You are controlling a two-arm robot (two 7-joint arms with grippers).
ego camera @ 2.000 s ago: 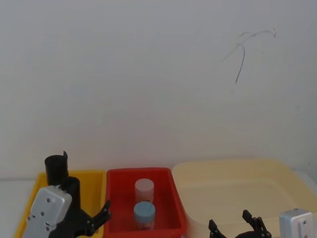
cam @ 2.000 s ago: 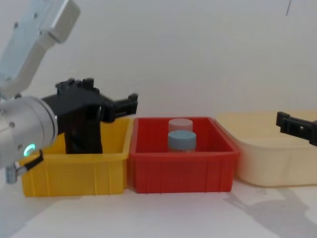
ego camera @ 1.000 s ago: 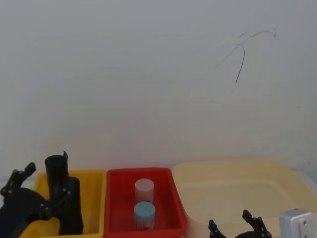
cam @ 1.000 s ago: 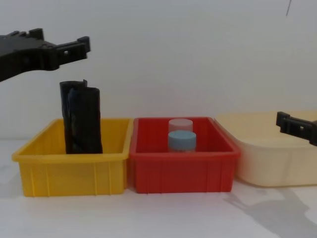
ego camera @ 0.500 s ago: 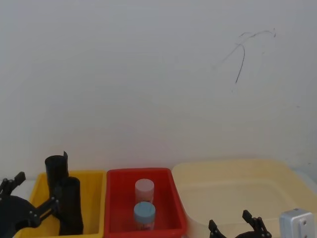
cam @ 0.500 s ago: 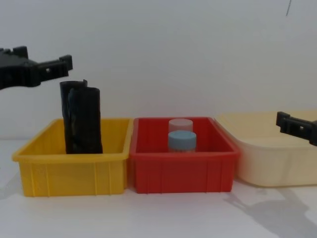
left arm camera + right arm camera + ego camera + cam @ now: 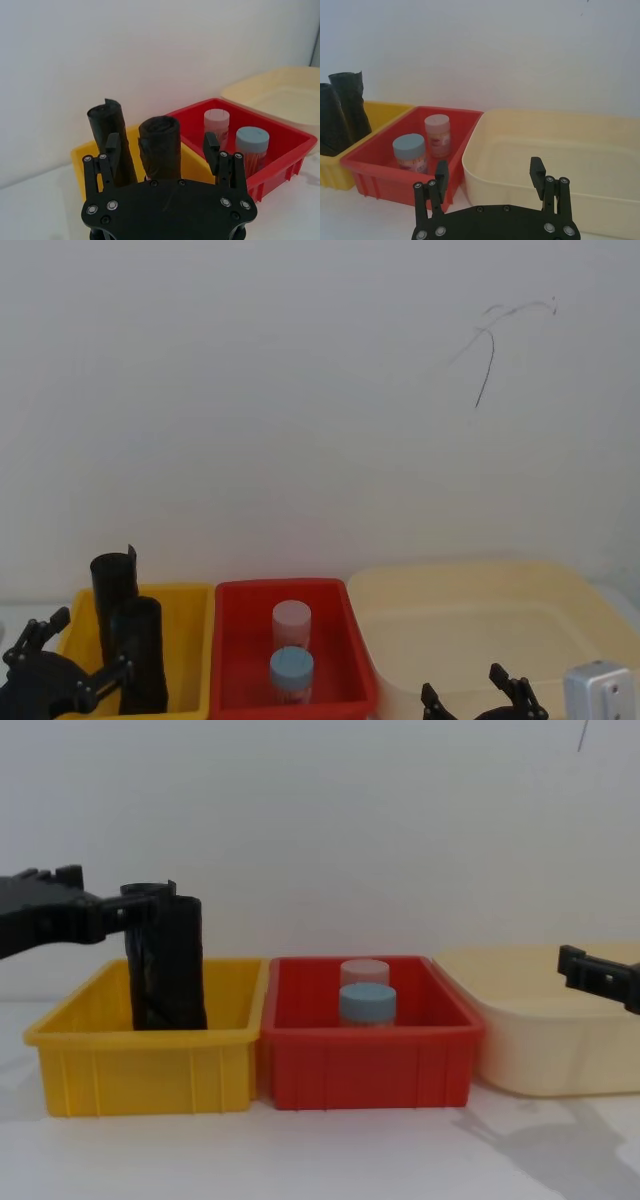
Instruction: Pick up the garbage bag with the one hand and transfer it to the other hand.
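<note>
Cream tub [image 7: 545, 1040] on the right, red bin [image 7: 365, 1070] in the middle, yellow bin [image 7: 140, 1070] on the left, all three side by side in a row on a white table [image 7: 330, 1160] against a white wall. Left gripper [image 7: 161, 141] is up at the yellow bin's left, fingers spread wide and empty, about level with the tops of the rolls. In the left wrist view the garbage bag [image 7: 161, 150] sits framed between its two fingers, beyond the tips; contact cannot be told. Garbage bag stands upright in the yellow bin, nearer the front, and it is not lifted. Second roll [image 7: 113, 132] stands just behind it, slightly tilted, the two touching or nearly so. Right gripper [image 7: 489, 169] hangs at the near side of the cream tub, fingers apart, gripping nothing. Red bin holds a blue-lidded jar [image 7: 366, 1003] in front and a pale-lidded jar [image 7: 364, 970] right behind it, both upright.
</note>
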